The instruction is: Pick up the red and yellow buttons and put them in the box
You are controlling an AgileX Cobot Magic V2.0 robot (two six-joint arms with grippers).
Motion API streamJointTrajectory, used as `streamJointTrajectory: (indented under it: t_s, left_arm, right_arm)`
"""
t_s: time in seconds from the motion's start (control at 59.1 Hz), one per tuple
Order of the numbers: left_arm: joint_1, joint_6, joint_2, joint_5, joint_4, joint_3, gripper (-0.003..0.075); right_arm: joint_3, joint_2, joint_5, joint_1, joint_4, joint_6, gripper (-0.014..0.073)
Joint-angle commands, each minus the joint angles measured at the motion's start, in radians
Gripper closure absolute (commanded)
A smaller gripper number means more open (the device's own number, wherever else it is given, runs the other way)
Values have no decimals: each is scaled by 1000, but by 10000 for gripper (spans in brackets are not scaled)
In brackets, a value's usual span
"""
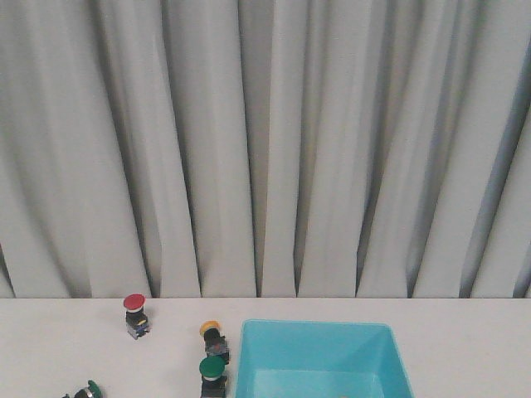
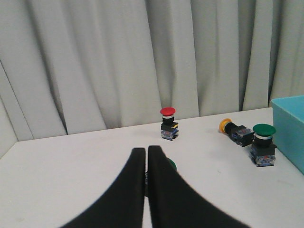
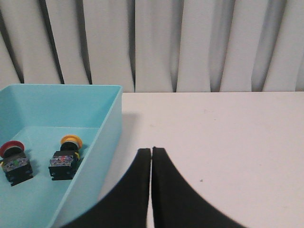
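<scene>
A red button (image 1: 134, 315) stands upright at the far left of the table. A yellow button (image 1: 213, 336) lies tipped over just left of the cyan box (image 1: 390, 352). In the left wrist view the red button (image 2: 168, 124) and the yellow button (image 2: 232, 128) sit well beyond my left gripper (image 2: 146, 151), which is shut with nothing held. My right gripper (image 3: 151, 151) is shut and empty over bare table beside the box wall (image 3: 111, 128). Inside the box lie another red button (image 3: 12, 159) and another yellow button (image 3: 66, 156). Neither gripper shows in the front view.
A green-capped switch (image 1: 212, 375) stands upright near the box's left wall. Another green switch (image 1: 87, 390) lies at the front left, its cap (image 2: 171, 165) peeking from behind my left fingers. A grey curtain backs the table.
</scene>
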Motion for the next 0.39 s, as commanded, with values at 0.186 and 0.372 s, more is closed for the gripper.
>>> streamJointTrajectory:
  t_s: [0.186, 0.372]
  left_arm:
    - [0, -2, -14, -73, 0, 10, 726]
    - [0, -2, -14, -73, 0, 10, 726]
  right_arm:
    - [15, -20, -71, -6, -8, -4, 602]
    - [15, -20, -71, -6, -8, -4, 602]
